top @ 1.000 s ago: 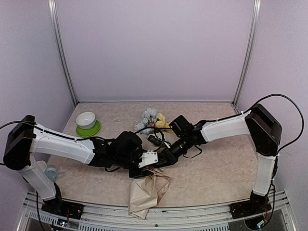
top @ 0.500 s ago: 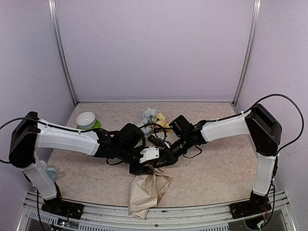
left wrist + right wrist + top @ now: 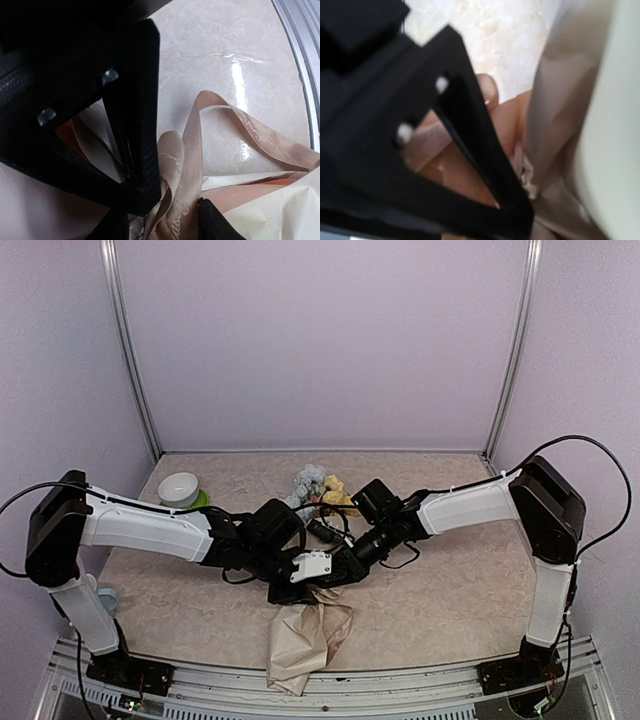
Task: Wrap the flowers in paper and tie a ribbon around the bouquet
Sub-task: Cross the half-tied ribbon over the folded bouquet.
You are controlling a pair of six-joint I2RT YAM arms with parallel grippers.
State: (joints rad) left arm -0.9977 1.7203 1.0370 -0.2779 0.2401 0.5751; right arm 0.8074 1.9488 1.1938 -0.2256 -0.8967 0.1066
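— Where was the bouquet [image 3: 318, 602]?
— We saw it under both arms. Its flowers [image 3: 318, 483] peeked out behind; its paper [image 3: 300, 650] hung over the table [image 3: 450, 590] edge.
— And the grippers?
— The left gripper [image 3: 175, 220] stood spread around the ribbon [image 3: 182, 165], tips cut off. The right gripper [image 3: 517, 217] was pressed together, blurry.

Beige paper [image 3: 305, 640]; tan-brown ribbon [image 3: 260, 137] with faint script print; pale blue, yellow, pink flowers [image 3: 318, 485]; marbled cream counter [image 3: 450, 590]; white bowl [image 3: 178, 487], green plate [image 3: 203, 502].

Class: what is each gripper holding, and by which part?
Left gripper: jaws straddle a loop of the flat tan-brown ribbon, not visibly clamped. Right gripper: shut by that ribbon; a hold cannot be confirmed.
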